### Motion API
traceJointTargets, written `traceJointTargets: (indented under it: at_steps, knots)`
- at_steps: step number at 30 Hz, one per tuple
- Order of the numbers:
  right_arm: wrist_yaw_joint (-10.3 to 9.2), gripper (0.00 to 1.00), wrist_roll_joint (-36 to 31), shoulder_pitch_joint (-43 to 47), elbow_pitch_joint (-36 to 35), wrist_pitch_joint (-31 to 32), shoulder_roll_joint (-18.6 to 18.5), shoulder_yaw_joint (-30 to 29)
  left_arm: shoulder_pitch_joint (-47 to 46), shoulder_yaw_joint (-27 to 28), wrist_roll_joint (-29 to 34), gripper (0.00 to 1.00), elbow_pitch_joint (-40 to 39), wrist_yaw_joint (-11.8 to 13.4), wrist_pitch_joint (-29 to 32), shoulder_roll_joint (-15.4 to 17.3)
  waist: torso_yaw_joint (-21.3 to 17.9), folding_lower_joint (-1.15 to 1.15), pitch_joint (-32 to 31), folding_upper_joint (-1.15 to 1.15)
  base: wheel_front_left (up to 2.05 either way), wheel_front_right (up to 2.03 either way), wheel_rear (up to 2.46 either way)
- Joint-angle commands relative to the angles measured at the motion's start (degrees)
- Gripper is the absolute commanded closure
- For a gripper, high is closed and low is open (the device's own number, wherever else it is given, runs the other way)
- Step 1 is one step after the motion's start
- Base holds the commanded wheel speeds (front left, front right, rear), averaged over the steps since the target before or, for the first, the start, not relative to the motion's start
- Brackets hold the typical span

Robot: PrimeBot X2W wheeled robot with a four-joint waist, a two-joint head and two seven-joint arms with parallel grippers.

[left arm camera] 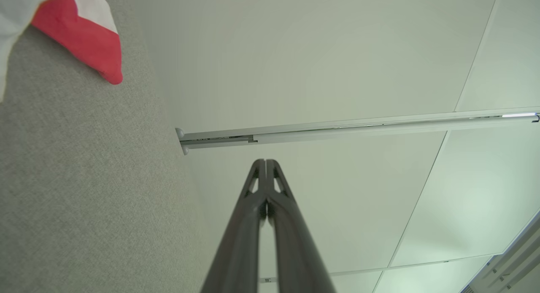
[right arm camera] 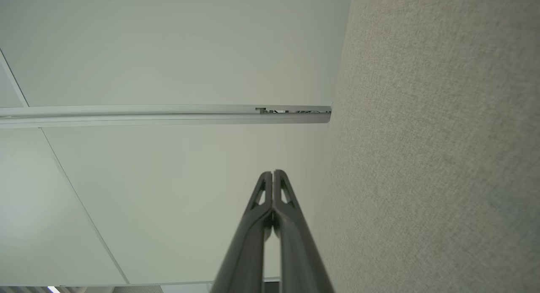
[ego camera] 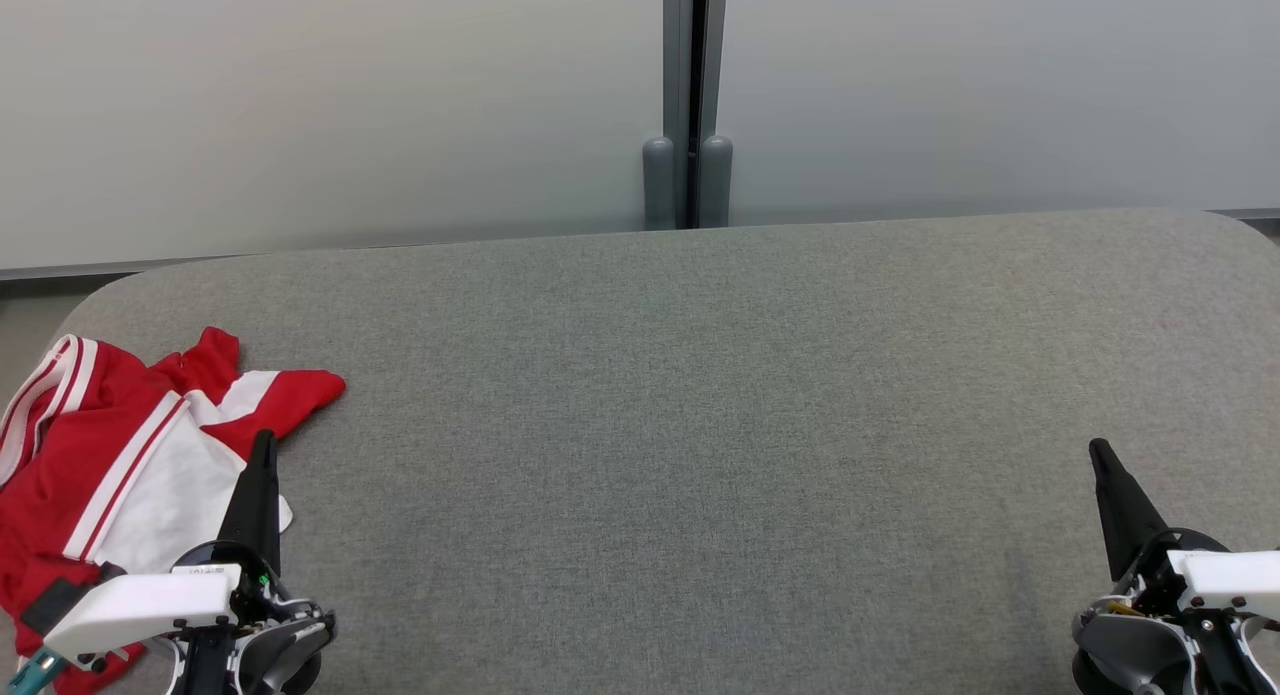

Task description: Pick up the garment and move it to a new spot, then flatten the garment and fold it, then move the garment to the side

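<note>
One crumpled garment (ego camera: 120,445), left gripper (ego camera: 265,439) clenched just beside it, right gripper (ego camera: 1099,447) clenched well apart.

The garment (ego camera: 120,455) lies on the desk (ego camera: 700,425) at its near left corner, with the left gripper (ego camera: 264,440) at the garment's right edge, jaws pointing toward the far side. The right gripper (ego camera: 1098,447) is over the desk's near right, well apart from the garment. Behind the desk stands a wall (ego camera: 350,105), with a post (ego camera: 688,95) at mid-width.

The red-and-white garment (ego camera: 120,455) lies crumpled at the grey surface's near-left corner.
</note>
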Motion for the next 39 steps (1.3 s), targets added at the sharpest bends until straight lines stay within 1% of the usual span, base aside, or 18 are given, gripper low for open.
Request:
traceJointTargets:
  at_steps: [1, 39]
  knots:
    - [0.03, 1.0, -0.2, -0.3, 0.1, 0.1, -0.3, 0.0, -1.0, 0.1, 0.1, 1.0, 0.0, -0.2, 0.1, 0.2, 0.0, 0.0, 0.0, 0.0, 0.0, 0.0, 0.0]
    - [0.03, 1.0, -0.2, -0.3, 0.1, 0.1, -0.3, 0.0, -1.0, 0.1, 0.1, 1.0, 0.0, -0.2, 0.1, 0.2, 0.0, 0.0, 0.0, 0.0, 0.0, 0.0, 0.0]
